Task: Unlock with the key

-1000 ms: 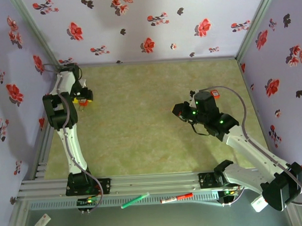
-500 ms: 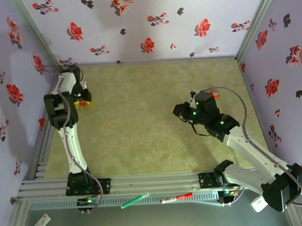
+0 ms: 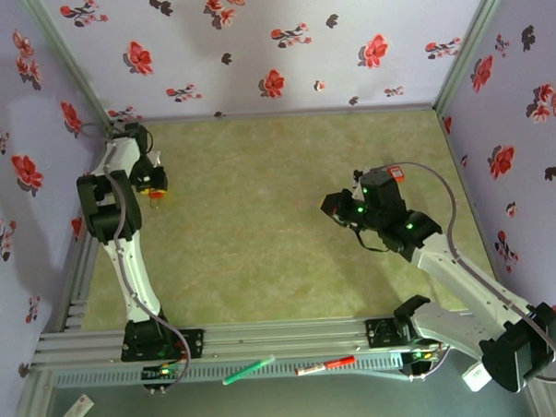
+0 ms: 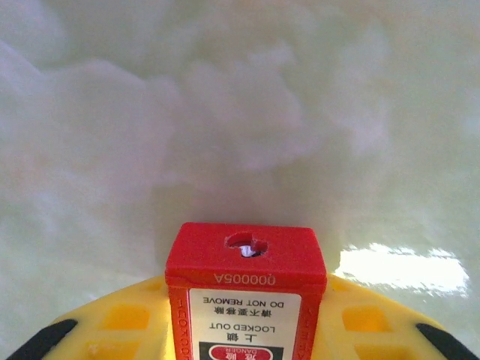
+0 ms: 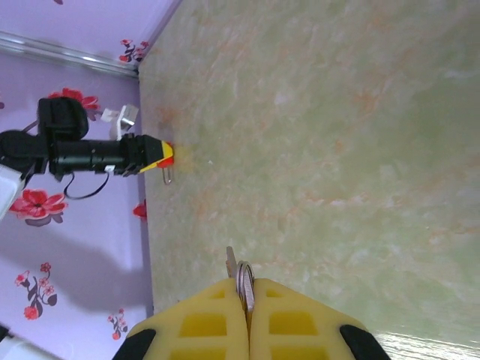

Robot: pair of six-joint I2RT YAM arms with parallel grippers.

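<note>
From your left wrist camera, the red lock sits squarely between the yellow pads of the left end effector, which presses on both its sides. Its keyhole face points away from the wrist, and its label reads upside down. From above, that same lock is just a red-and-yellow speck at the left end effector. The right wrist camera gives you the side view: the lock sticks out of the black arm's tip with its wire shackle hanging off it, though you cannot tell whether it touches the worktop. That camera also shows the right end effector clamped fully shut on the key, its blade and ring poking out between the pads. The left arm runs far along the left edge and folds back at the elbow, its wrist close to the far-left corner and the flowered wall. The right arm reaches diagonally from the near right, and its end effector is right of centre. Bare worktop lies between the two tips, which are well apart.
</note>
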